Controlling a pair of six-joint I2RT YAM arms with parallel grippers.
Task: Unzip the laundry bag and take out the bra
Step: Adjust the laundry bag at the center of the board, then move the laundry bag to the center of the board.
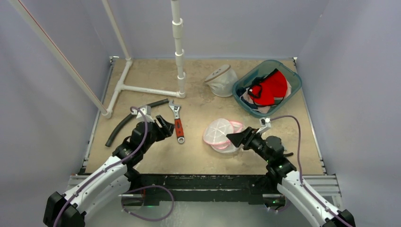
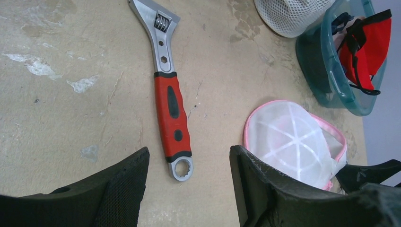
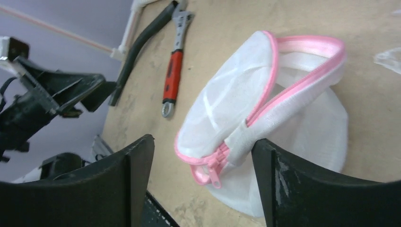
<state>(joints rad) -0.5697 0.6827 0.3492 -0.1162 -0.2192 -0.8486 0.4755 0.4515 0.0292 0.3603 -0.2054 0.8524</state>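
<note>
The laundry bag (image 1: 220, 135) (image 2: 288, 142) (image 3: 265, 109) is a round white mesh pouch with pink zipper trim, lying right of the table's middle. Its zipper gapes along the far side, and the pink pull (image 3: 215, 175) hangs at the near end. My right gripper (image 1: 235, 138) (image 3: 203, 144) is open just in front of that pull, one finger beside the bag's white tab, holding nothing. My left gripper (image 1: 165, 124) (image 2: 189, 156) is open above the bare table, apart from the bag. The bra is in the teal bin.
A red-handled wrench (image 1: 178, 124) (image 2: 171, 109) (image 3: 172, 78) lies by the left gripper. A black hose (image 1: 125, 123) and white pipe frame (image 1: 146, 90) sit back left. A second white mesh bag (image 1: 221, 80) and a teal bin (image 1: 295, 82) holding red fabric stand back right.
</note>
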